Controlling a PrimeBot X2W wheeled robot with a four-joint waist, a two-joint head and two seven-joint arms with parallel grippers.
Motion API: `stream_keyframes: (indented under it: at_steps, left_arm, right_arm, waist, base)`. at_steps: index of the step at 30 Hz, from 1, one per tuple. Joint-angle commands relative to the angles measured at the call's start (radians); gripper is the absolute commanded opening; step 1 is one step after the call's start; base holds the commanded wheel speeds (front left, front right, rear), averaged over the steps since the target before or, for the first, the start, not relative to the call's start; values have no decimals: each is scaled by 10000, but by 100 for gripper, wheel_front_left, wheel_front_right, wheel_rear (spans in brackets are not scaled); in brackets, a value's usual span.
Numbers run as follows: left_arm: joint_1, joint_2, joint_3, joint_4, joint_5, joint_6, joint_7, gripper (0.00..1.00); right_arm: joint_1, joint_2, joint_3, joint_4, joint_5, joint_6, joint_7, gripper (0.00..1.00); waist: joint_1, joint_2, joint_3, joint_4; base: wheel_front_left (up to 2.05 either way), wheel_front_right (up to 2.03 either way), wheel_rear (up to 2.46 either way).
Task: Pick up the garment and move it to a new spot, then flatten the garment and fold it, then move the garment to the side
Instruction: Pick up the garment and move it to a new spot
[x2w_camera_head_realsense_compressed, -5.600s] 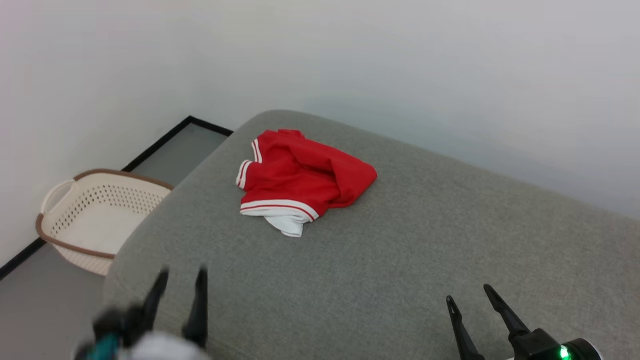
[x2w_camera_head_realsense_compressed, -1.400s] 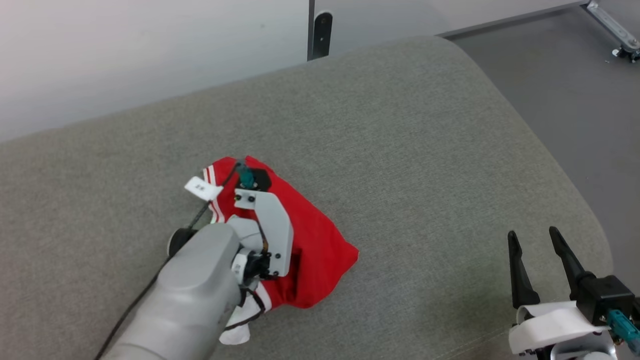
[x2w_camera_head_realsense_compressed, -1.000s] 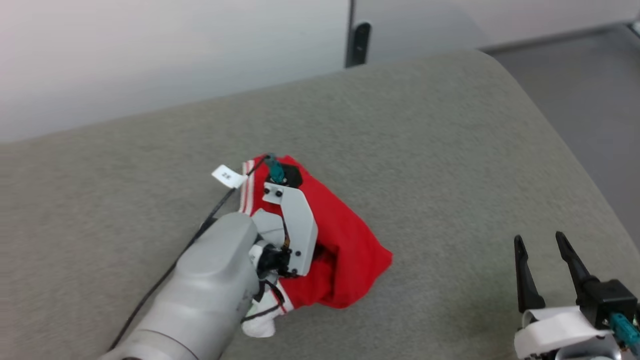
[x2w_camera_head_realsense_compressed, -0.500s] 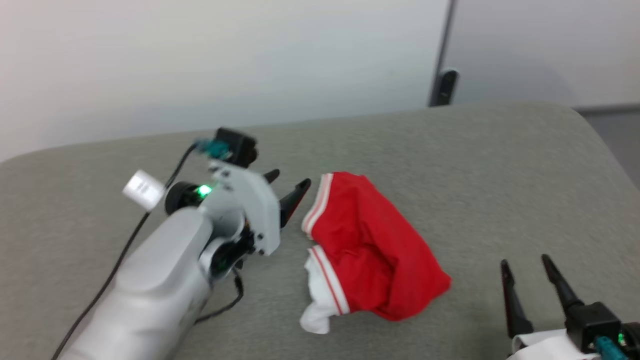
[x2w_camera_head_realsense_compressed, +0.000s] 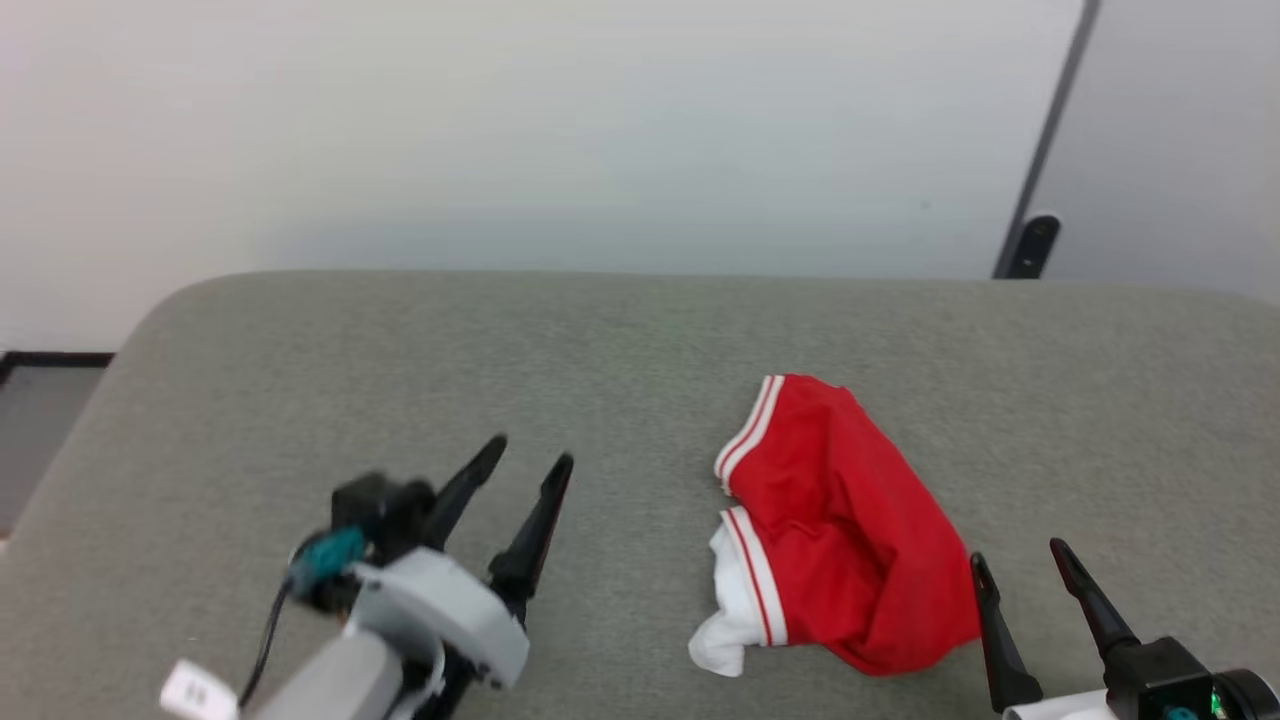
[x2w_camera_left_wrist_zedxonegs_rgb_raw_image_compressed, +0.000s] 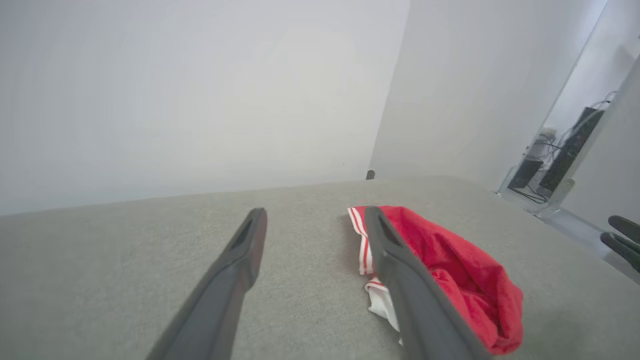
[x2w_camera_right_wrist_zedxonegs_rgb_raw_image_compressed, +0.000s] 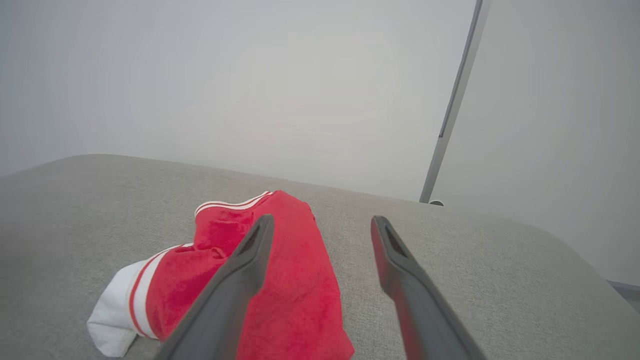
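Observation:
The garment (x2w_camera_head_realsense_compressed: 840, 530) is a crumpled red heap with white-and-red striped trim and a white corner, lying free on the grey cushion (x2w_camera_head_realsense_compressed: 640, 340). It also appears in the left wrist view (x2w_camera_left_wrist_zedxonegs_rgb_raw_image_compressed: 450, 260) and the right wrist view (x2w_camera_right_wrist_zedxonegs_rgb_raw_image_compressed: 295, 280). My left gripper (x2w_camera_head_realsense_compressed: 530, 458) hovers open to the garment's left, apart from it, nothing between its fingers. My right gripper (x2w_camera_head_realsense_compressed: 1018, 562) stands open at the lower right, its left finger close to the garment's right edge. No print on the jersey shows.
A pale wall (x2w_camera_head_realsense_compressed: 560, 130) backs the cushion, with a dark vertical post (x2w_camera_head_realsense_compressed: 1040, 200) at the right. The cushion's rounded left edge drops toward grey floor (x2w_camera_head_realsense_compressed: 40, 430). Bare cushion lies left of and behind the garment.
My left gripper has drawn back left, toward me. The garment still lies on the cushion on its own. The head camera has swung, shifting the whole picture.

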Motion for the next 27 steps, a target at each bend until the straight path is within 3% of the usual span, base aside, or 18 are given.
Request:
stream_keyframes:
  at_steps: [1,5,8,18,27]
  left_arm:
    - [543,-98,324,-317,106,279,-115,100]
    - [1734,-425,1548,-1369,802,765,-132,100]
    - [2628,-733,2388,-1990,1491,802,-135,100]
    - [4390,-1401,4513,-2657,3360,-46,-139,100]
    - [5114,-1959,5772,-2791,4085,-507,-140,100]
  right_arm:
    - [146,4,52,-88,23,-10,-13,100]
    - [285,-4,60,-366,52,-10,-12,100]
    - [453,6,94,-512,39,-10,-13,100]
    - [706,1,34,-561,136,-10,-14,100]
    - [971,9,-577,-766,-111,-10,-15,100]
  waist:
    - [0,0,-192,353]
    - [0,0,-285,579]
    - [0,0,-358,736]
    - [0,0,-729,1011]
    - [0,0,-729,751]
  base:
    - [0,0,0]
    - [0,0,0]
    - [0,0,0]
    - [0,0,0]
    - [0,0,0]
